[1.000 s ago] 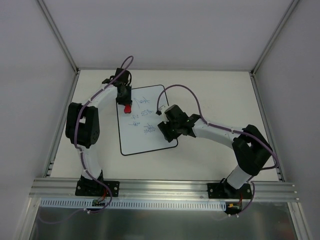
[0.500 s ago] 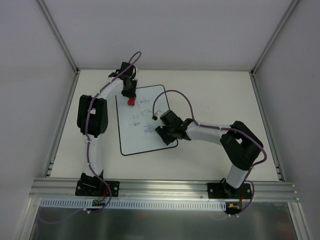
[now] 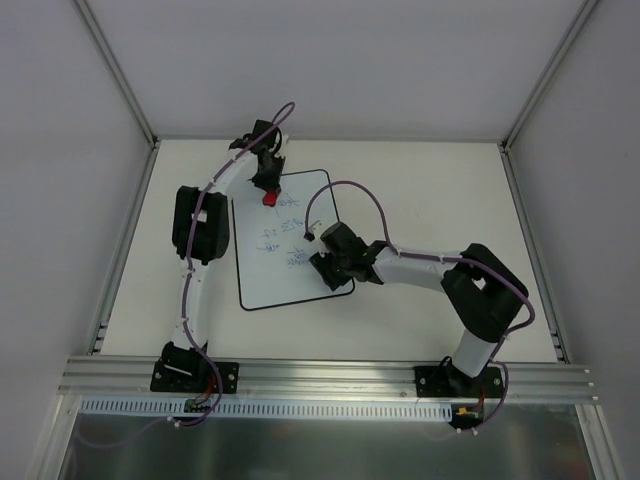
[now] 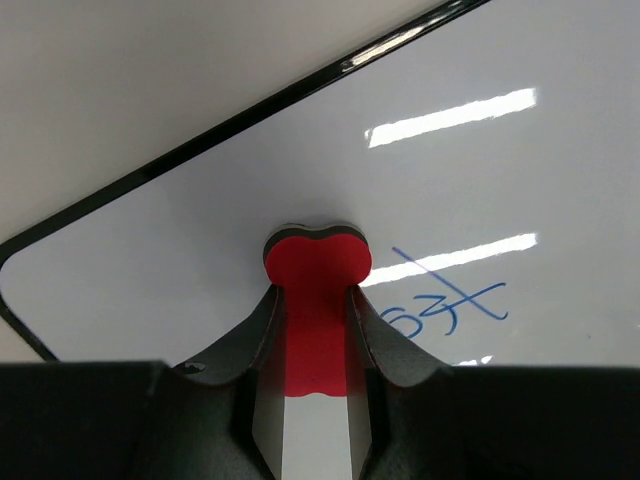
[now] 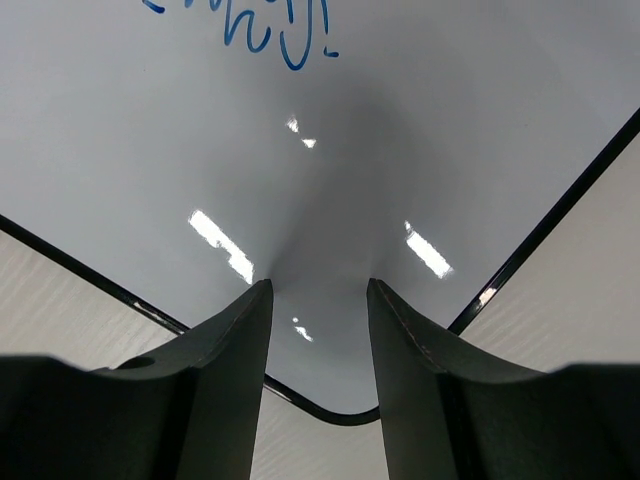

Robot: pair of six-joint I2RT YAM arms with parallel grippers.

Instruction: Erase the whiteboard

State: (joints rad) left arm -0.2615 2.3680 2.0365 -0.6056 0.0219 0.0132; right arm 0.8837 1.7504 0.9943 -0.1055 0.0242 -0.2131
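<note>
The whiteboard point(image 3: 270, 275) lies flat on the table, white with a thin black rim, with blue handwriting in its middle. My left gripper point(image 3: 268, 190) is shut on the red eraser point(image 3: 268, 199) and holds it on the board near its far edge; the left wrist view shows the eraser point(image 4: 316, 300) between the fingers, with blue marks point(image 4: 440, 305) just to its right on the board point(image 4: 500, 180). My right gripper point(image 3: 322, 262) is open, its fingertips point(image 5: 250, 300) pressing on the board point(image 5: 200, 130) by its near right corner.
The table point(image 3: 430, 180) is a pale surface walled by white panels on three sides. An aluminium rail point(image 3: 330, 375) runs along the near edge with both arm bases on it.
My left arm has stretched further and carried the eraser up and right to the board's far edge. The right gripper has shifted slightly left and stays on the board's near right corner.
</note>
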